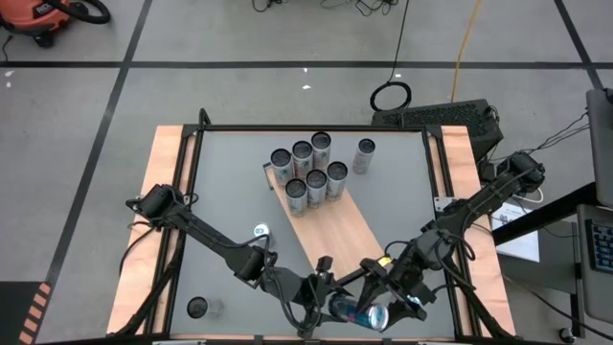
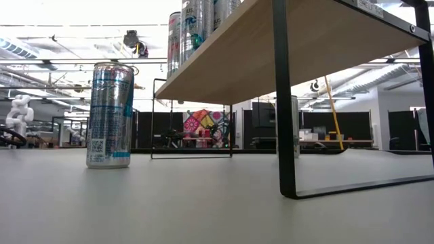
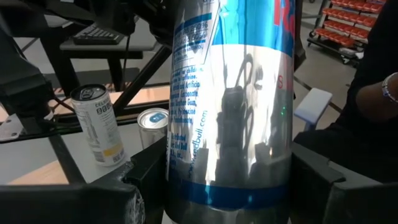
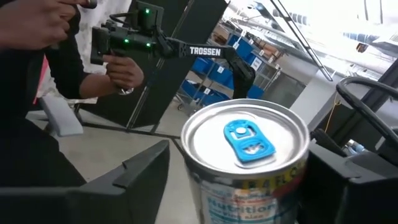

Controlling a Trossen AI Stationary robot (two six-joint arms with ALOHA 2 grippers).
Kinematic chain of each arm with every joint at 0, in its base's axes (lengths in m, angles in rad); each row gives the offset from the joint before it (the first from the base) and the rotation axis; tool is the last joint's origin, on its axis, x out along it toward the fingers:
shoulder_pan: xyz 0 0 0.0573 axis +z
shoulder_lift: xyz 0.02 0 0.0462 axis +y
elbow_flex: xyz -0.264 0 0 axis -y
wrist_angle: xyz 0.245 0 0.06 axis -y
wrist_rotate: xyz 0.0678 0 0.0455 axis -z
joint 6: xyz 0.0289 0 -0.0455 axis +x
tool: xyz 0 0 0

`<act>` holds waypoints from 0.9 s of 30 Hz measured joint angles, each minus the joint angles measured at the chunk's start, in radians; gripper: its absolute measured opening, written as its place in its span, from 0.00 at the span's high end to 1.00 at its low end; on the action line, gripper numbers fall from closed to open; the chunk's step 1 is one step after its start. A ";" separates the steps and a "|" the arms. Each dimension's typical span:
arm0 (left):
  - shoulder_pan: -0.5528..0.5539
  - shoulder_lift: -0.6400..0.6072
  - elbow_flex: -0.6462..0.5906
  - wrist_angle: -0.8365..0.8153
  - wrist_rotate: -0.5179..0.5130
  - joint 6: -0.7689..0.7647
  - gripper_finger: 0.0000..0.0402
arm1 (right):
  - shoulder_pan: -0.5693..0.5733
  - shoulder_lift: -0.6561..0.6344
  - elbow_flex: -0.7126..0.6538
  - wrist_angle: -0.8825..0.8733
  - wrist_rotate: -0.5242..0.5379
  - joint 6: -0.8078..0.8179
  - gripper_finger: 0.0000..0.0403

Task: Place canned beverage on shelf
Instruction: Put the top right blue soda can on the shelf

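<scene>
A silver-and-blue beverage can [image 1: 352, 311] is held roughly upright between my two grippers near the table's front edge. My left gripper [image 1: 314, 295] is shut on it. My right gripper [image 1: 388, 309] is open, with a finger on either side of the can's top end [image 4: 245, 140]; floor shows between one finger [image 4: 140, 174] and the can. The shelf [image 1: 330, 235], a light wood-grain board on black legs [image 2: 283, 108], runs slantwise from the table's middle toward the back. Several cans [image 1: 306, 171] stand on its far end. My left gripper pinches the can's side wall near its bottom end [image 3: 186, 186] between its two fingers [image 3: 146, 177], which lie across the can. The can is roughly upright, its top end up. The high view does not show whether it is clear of the tabletop.
Loose cans stand on the table at the back right [image 1: 364, 156], left of the shelf [image 1: 261, 231] and at the front left corner [image 1: 197, 308]. Two show in the low view [image 2: 108, 115]. A person's hands [image 4: 121, 68] work a controller beyond the front edge.
</scene>
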 joint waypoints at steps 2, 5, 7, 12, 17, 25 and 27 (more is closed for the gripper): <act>0.000 0.000 0.000 0.000 0.000 0.000 0.41 | 0.000 0.000 0.000 0.000 0.002 0.000 0.41; 0.000 0.000 0.000 0.000 0.000 0.000 0.41 | 0.000 0.000 0.000 0.002 0.003 -0.001 0.49; 0.000 0.000 0.000 0.000 0.000 0.000 0.41 | 0.000 0.000 0.000 0.002 0.004 -0.003 0.54; 0.000 0.000 0.000 0.000 -0.003 0.000 0.39 | 0.000 0.000 0.000 0.002 0.005 -0.002 0.60; -0.002 0.000 0.000 0.005 -0.045 0.003 0.32 | 0.000 0.000 0.000 -0.002 0.029 0.018 0.61; -0.006 0.000 0.000 0.008 -0.159 0.003 0.17 | 0.000 0.000 0.000 -0.010 0.083 0.032 0.61; -0.010 0.000 0.000 0.007 -0.204 0.003 0.14 | -0.003 0.000 0.000 -0.011 0.087 0.034 0.61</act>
